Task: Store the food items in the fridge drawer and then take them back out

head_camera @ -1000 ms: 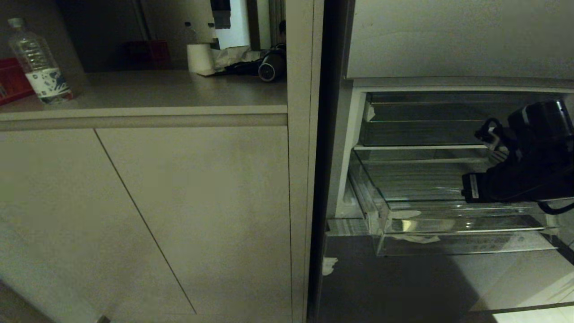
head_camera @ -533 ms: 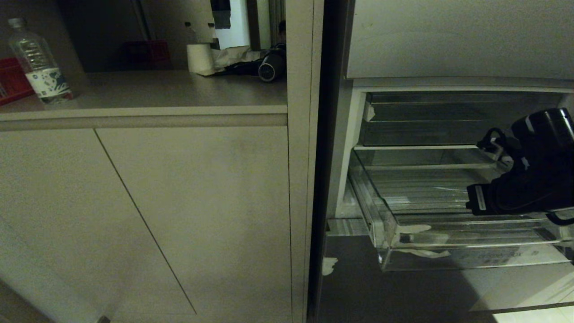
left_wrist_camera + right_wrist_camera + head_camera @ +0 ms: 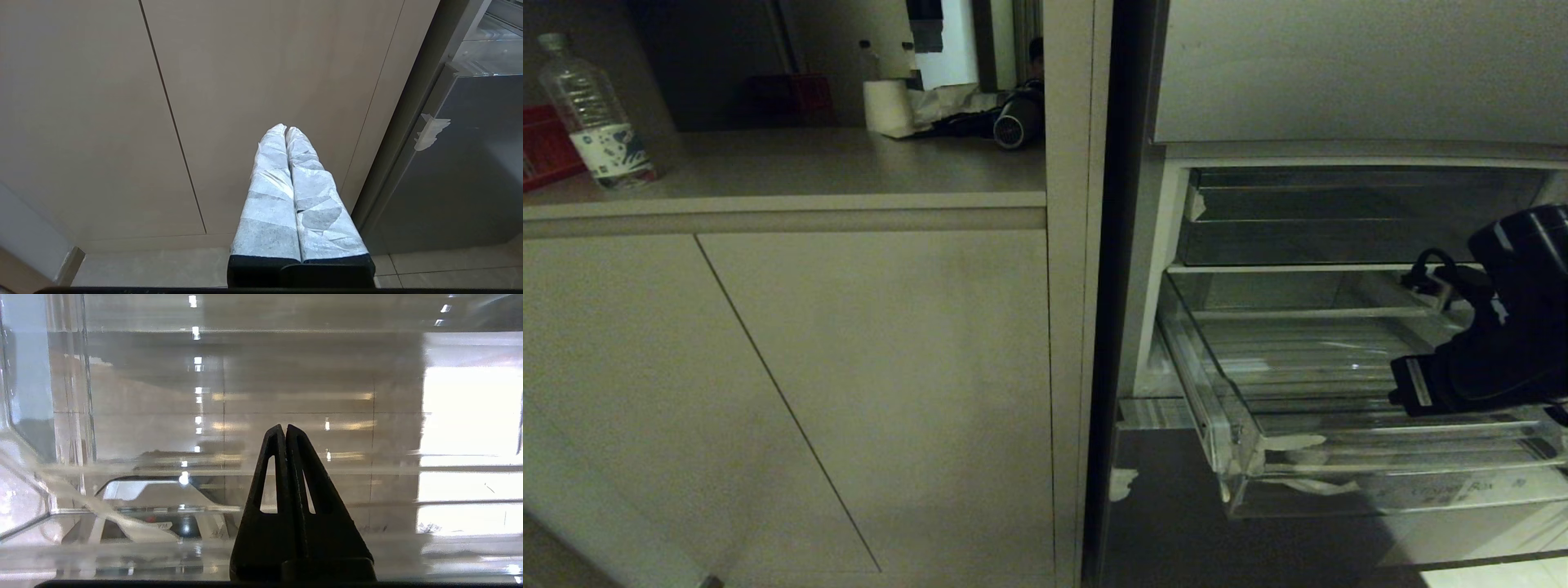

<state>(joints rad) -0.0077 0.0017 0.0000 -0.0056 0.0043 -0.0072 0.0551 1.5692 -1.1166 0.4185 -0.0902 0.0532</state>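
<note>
The fridge drawer [image 3: 1339,425] serves as the landmark: a clear plastic bin with a ribbed floor, pulled partway out of the open fridge, its tall front lip [image 3: 1388,490] nearest the camera and carrying bits of pale tape.

The right gripper [image 3: 284,430] is inside the drawer, just behind that lip. In the right wrist view its two black fingers [image 3: 269,486] are pressed flat together with nothing between them, their tips pointing down toward the clear drawer floor. In the head view only the dark wrist of the right arm [image 3: 1494,359] shows, over the drawer's right half, hiding the fingers. No food item can be seen in the drawer.

Low and to the left of the drawer, the left gripper [image 3: 286,130] hangs in front of the beige cabinet doors [image 3: 849,392], its white-wrapped fingers [image 3: 269,196] closed against each other and empty.

Just above and behind the drawer sits a shallower clear bin [image 3: 1339,216], pushed in.

Farther off, to the drawer's upper left, the counter [image 3: 809,163] holds a plastic water bottle [image 3: 592,114] and a white roll [image 3: 888,106].
</note>
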